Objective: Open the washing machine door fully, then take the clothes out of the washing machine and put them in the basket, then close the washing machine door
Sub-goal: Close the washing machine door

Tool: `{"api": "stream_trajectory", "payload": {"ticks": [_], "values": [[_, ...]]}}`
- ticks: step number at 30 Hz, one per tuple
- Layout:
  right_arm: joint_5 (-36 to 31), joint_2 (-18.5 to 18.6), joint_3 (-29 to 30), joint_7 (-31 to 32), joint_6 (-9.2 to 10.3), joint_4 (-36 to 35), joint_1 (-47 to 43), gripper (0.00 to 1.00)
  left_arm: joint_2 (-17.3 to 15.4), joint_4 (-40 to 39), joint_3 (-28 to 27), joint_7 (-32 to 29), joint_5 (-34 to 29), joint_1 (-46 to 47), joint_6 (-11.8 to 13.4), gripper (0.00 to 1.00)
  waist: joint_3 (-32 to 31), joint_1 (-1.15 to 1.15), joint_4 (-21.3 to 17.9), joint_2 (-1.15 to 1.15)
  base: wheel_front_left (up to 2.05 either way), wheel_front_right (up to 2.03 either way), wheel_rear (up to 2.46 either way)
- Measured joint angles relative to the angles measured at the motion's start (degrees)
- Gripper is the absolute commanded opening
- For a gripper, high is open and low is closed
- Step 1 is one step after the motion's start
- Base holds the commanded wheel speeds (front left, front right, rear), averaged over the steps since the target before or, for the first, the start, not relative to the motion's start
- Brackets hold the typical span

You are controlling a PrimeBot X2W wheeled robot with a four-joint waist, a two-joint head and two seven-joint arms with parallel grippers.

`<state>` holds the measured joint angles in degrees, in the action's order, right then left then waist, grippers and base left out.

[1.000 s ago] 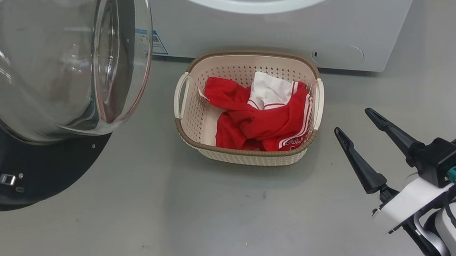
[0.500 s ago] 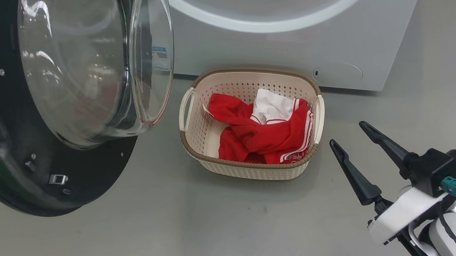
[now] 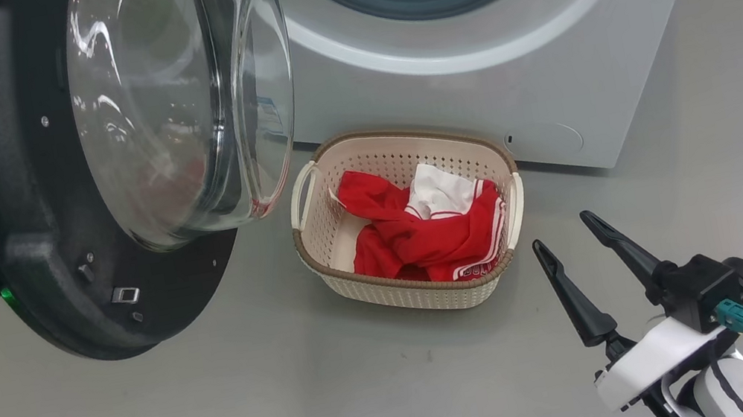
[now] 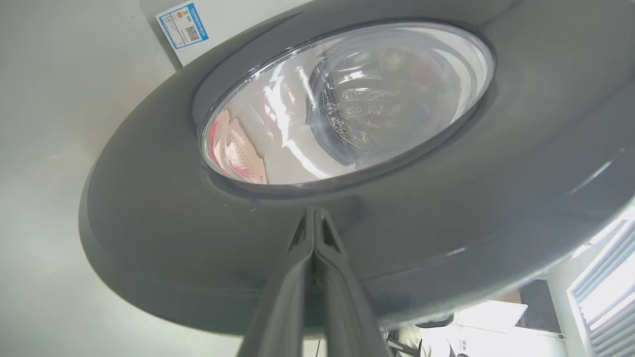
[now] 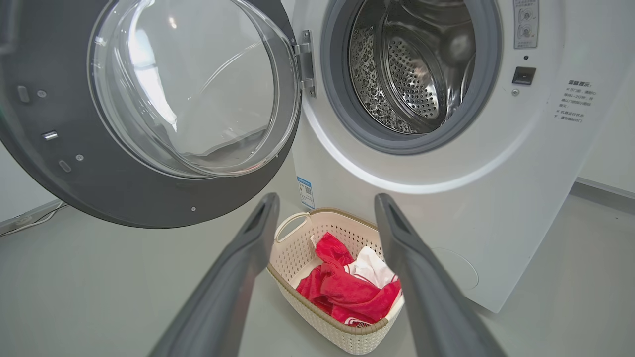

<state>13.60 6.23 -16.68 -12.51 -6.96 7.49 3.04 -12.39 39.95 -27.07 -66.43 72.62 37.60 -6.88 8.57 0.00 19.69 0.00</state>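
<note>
Red-white clothes in cream perforated basket, centre. R gripper lower right: wide, empty. L gripper: pinched shut.

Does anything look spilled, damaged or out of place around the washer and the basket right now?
Nothing stands out. The clothes lie bundled inside the basket, none over its rim or on the floor. The basket sits upright before the washing machine, and the washing machine door hangs open, glass intact.
</note>
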Motion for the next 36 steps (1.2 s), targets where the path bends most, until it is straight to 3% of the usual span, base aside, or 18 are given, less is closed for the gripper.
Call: {"api": "stream_trajectory", "payload": {"ticks": [4, 12, 20, 22, 36], "values": [[0.01, -0.07, 0.03, -0.42, 0.03, 0.01, -0.03, 1.00, -0.09, -2.97, 0.25, 3.01, -1.19, -1.51, -0.02, 0.00, -0.01, 0.00, -0.11, 0.00, 0.00, 0.00, 0.00], [0.47, -0.45, 0.30, -0.51, 0.05, 0.65, -0.14, 1.00, -3.03, -13.57, 3.54, 14.36, -10.14, -6.99, -0.04, 0.00, -0.61, 0.00, -0.22, 0.00, 0.00, 0.00, 0.00], [0.94, -0.88, 0.51, -0.99, 0.12, 1.16, -1.00, 1.00, -7.03, -26.57, 11.72, 29.08, -23.37, -17.68, -0.05, 0.00, -1.97, 0.00, -0.23, 0.00, 0.00, 0.00, 0.00], [0.99, -1.05, 0.42, -1.01, 0.14, 1.18, -1.20, 1.00, -8.62, -29.54, 13.01, 35.66, -27.24, -22.03, -0.07, 0.00, -2.22, 0.00, -0.35, 0.00, 0.00, 0.00, 0.00], [1.11, -1.25, 0.54, -1.31, 0.57, 1.46, -1.30, 1.00, -8.05, -34.23, 17.94, 61.11, -36.66, -33.87, -0.23, 0.00, -2.97, 0.00, -0.58, 0.00, 0.00, 0.00, 0.00]]}}
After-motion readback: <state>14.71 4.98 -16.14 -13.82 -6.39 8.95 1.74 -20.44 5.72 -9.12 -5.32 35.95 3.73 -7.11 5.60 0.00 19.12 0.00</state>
